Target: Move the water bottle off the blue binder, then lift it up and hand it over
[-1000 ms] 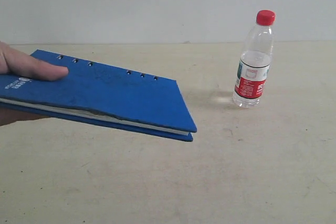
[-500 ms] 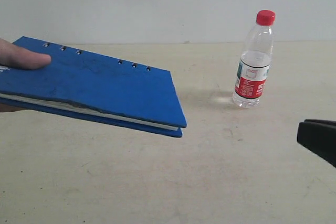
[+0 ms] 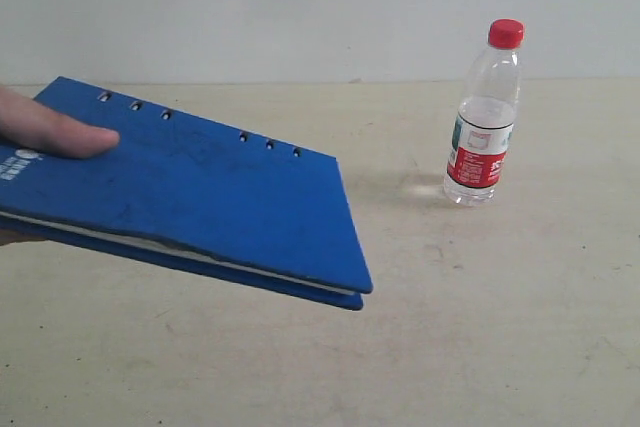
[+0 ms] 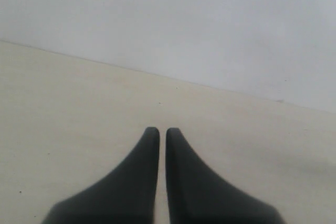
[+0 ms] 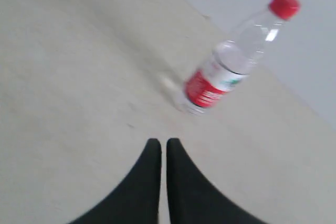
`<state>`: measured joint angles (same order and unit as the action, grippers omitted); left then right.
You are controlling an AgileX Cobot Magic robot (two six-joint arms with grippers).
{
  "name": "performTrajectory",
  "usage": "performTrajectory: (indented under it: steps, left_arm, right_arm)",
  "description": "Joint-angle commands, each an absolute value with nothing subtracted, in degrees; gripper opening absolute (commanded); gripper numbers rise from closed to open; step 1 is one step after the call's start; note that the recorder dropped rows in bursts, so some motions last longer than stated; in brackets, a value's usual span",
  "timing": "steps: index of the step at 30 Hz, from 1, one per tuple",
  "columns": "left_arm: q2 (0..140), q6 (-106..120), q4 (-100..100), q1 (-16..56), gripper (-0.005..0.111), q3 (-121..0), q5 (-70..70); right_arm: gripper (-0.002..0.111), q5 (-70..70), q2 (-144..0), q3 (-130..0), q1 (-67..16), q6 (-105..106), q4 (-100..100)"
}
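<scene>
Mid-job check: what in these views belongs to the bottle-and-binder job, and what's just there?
Job things:
blue binder, held up at one end
water bottle, upright on the table, apart from the binder
left gripper and right gripper, both shut, holding nothing

Just there:
person's hand, thumb on the binder
wall

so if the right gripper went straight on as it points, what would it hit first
Probably bare table, not the water bottle, which stands off to one side of the right gripper's line; depth is unclear.
</scene>
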<state>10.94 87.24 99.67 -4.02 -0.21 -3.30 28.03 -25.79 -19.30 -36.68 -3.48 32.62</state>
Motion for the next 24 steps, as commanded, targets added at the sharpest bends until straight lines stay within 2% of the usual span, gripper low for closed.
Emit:
performTrajectory:
  steps: [1, 5, 12, 17, 24]
  left_arm:
    - [11.2, 86.94, 99.95, -4.11, 0.005, 0.0, -2.52]
    - [11.2, 86.94, 99.95, -4.11, 0.005, 0.0, -2.52]
    - [11.2, 86.94, 99.95, -4.11, 0.005, 0.0, -2.74]
    - [11.2, 86.94, 99.95, -4.11, 0.005, 0.0, -2.9]
    - [11.2, 86.94, 99.95, -4.11, 0.005, 0.0, -3.01]
  right_arm:
    - [0.0, 42.52, -25.31, -19.43, -36.49, -27.8, 62.36]
    - [0.0, 43.32, -25.31, -19.43, -36.49, -41.15, 61.86]
    - [0.0, 21.23, -25.31, -19.43, -36.49, -39.55, 51.98]
    - [0.0, 19.91, -25.31, -19.43, -36.49, -39.28, 49.11]
    - [0.0, 11.96, -26.32, -19.43, -36.49, -19.74, 36.54]
